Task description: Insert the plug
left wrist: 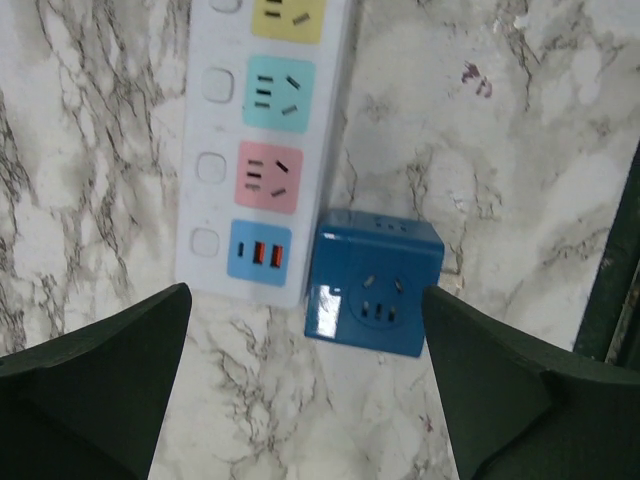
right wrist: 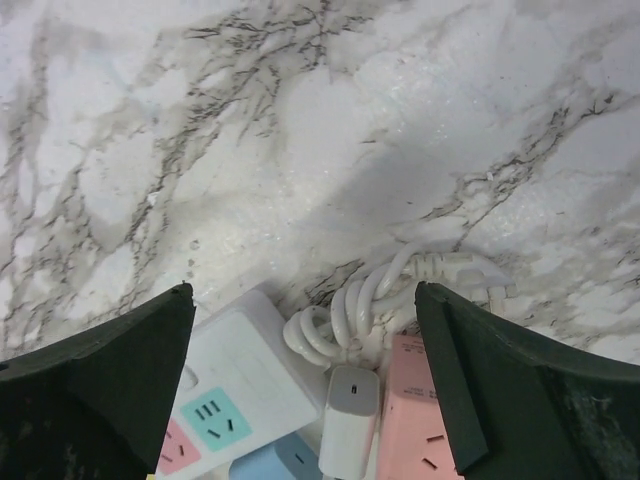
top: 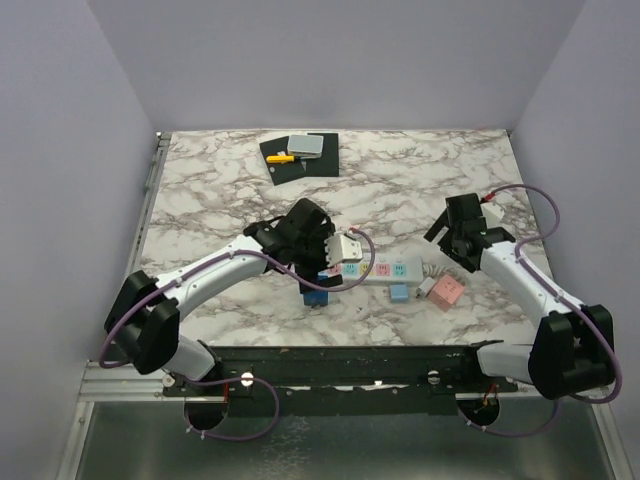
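Power strip (top: 385,268) mid-table. Blue cube (left wrist: 372,295) just beside its end, under left gripper (left wrist: 306,290), jaws wide, empty. Pink cube (right wrist: 425,420) crowds the plug (right wrist: 347,425) by the strip's other end. Right gripper (right wrist: 304,287) above, wide, empty. Plug probably light, hard, slick: pinch body sides. Coiled cord (right wrist: 370,300) may drag.

Glossy blue plastic cube adapter (left wrist: 372,300), smooth white power strip (left wrist: 200,128), marble-patterned table (left wrist: 500,150).

No lettering can be read on the power strip (left wrist: 262,150) or the blue adapter cube (left wrist: 372,297).
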{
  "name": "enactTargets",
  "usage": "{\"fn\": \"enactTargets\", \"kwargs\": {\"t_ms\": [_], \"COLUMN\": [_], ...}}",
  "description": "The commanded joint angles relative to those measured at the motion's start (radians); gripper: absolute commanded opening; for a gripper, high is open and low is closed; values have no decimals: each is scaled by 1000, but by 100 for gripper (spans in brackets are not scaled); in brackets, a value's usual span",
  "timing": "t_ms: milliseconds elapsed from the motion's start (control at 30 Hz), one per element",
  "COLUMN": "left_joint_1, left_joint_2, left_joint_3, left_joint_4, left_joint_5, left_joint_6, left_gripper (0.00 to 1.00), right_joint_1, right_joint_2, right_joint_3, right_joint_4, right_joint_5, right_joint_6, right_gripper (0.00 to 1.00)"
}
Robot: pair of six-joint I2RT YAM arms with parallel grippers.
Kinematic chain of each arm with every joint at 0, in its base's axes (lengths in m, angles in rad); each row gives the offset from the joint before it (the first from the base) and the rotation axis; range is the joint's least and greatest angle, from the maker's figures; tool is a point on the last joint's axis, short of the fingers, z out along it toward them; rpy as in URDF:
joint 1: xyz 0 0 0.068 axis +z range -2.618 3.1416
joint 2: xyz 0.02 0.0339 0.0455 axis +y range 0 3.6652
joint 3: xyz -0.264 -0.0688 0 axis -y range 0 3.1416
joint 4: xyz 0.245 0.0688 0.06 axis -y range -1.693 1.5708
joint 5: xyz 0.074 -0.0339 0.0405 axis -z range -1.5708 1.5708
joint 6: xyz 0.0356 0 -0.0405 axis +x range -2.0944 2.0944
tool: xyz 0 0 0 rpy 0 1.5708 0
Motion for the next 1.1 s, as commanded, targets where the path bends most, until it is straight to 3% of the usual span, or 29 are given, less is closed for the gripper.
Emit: {"fn": "enactTargets", "kwargs": {"t_ms": [0, 367, 633, 833, 933, 1067], "left_joint_1": [-2, -1, -2, -2, -2, -3], "left_joint_2": [-75, -37, 5, 41, 65, 87], "left_joint_3": [-78, -80, -75, -54, -37, -19], "left_joint_4": [-176, -119, -102, -92, -92, -92], "left_joint_5": [-38, -80, -4, 0, 16, 21], "left_joint_6": [27, 62, 44, 56, 54, 63], "left_gripper": [99, 97, 97, 96, 92, 75], "right_joint_1": [25, 160, 185, 185, 185, 184], "right_joint_2": [-76, -132, -136, -144, -150, -150], "right_joint_3": [18, 44, 25, 18, 14, 6], "right_joint_4": [-24, -49, 38, 54, 56, 60], "right_joint_5": [-66, -204, -508, -600, -626, -641], "right_joint_6": [-55, -98, -220, -254, -262, -267], "right_gripper": [100, 99, 100, 100, 100, 98]}}
